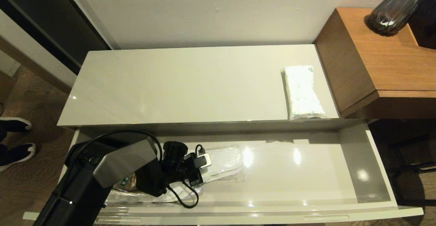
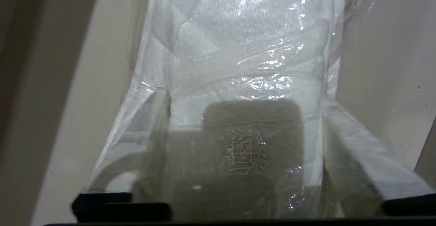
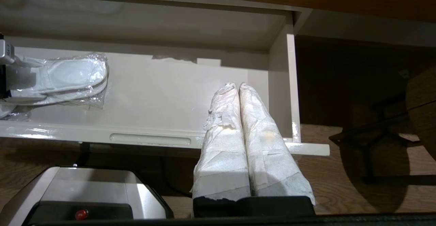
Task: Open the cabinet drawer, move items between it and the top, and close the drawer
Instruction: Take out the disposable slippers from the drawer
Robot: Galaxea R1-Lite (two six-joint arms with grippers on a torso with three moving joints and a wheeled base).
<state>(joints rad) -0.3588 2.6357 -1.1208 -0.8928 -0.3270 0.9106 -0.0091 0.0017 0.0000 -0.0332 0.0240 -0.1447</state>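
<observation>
The cabinet drawer [image 1: 381, 164] stands pulled out, its front rail with a slot handle [image 3: 150, 139] nearest me. The wrapped white slippers [image 1: 226, 159] lie in its left half. My left arm [image 1: 119, 164] reaches down over them. My left gripper [image 2: 245, 100] is open, one finger [image 2: 150, 127] on each side of the slippers [image 2: 238, 49]. On the right end of the top [image 1: 187, 83] lies the white tissue pack [image 1: 302, 91]. My right gripper [image 3: 236, 86] is shut and empty, hanging in front of the drawer's right front corner; it is out of the head view.
A brown printed packet [image 1: 127, 181] peeks out beside my left arm in the drawer. The higher orange-brown wooden surface [image 1: 381, 49] with a dark vase [image 1: 395, 11] stands at the right. A person's shoes [image 1: 15, 141] are on the floor at the left.
</observation>
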